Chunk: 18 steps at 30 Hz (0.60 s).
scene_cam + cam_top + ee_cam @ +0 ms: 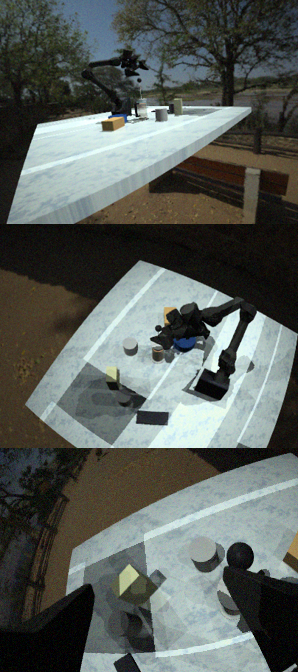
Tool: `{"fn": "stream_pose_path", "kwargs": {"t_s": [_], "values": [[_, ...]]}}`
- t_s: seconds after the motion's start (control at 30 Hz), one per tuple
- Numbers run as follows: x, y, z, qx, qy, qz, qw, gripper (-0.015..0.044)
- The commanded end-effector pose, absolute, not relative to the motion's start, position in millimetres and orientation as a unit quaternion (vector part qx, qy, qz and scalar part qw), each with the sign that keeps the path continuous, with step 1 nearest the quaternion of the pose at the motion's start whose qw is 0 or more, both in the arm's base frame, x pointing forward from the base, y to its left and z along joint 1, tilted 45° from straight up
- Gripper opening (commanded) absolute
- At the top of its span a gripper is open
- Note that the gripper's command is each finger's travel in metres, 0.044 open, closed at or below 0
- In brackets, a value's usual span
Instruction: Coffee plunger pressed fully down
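The coffee press [158, 354] [141, 109] stands upright, a clear beaker with a pale lid and dark handle. Its black plunger knob [158, 328] [139, 79] [240, 555] is up, on a thin rod well above the lid. My gripper [144, 72] [160, 582] is open and empty, high over the table and a little above knob height. In the wrist view the knob shows just beyond the tip of the right finger, not between the fingers; that finger hides part of the press. Whether finger and knob touch cannot be told.
A grey cylinder [130, 346] [161, 114] [202, 549] stands near the press. A blue object [185, 343] [119, 117] and an orange block [170, 312] [113, 124] are on its other side. A yellow block [112, 376] [178, 106], a light grey cylinder [125, 399] and a black slab [152, 418] stand farther off.
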State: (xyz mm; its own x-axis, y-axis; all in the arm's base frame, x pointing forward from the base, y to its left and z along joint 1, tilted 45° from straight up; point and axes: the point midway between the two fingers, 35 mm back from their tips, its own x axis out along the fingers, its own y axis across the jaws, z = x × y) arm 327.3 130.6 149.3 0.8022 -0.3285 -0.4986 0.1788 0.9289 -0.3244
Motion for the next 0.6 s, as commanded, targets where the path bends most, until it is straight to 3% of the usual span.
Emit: {"fn": "stream_pose_path", "kwargs": {"t_s": [0.0,0.23,0.57], "values": [[316,104,193,-0.336,0.239,-0.209,0.887,0.0440],[311,68,158,-0.337,0.237,-0.210,0.887,0.0440],[316,64,157,-0.336,0.237,-0.211,0.887,0.0440]]}}
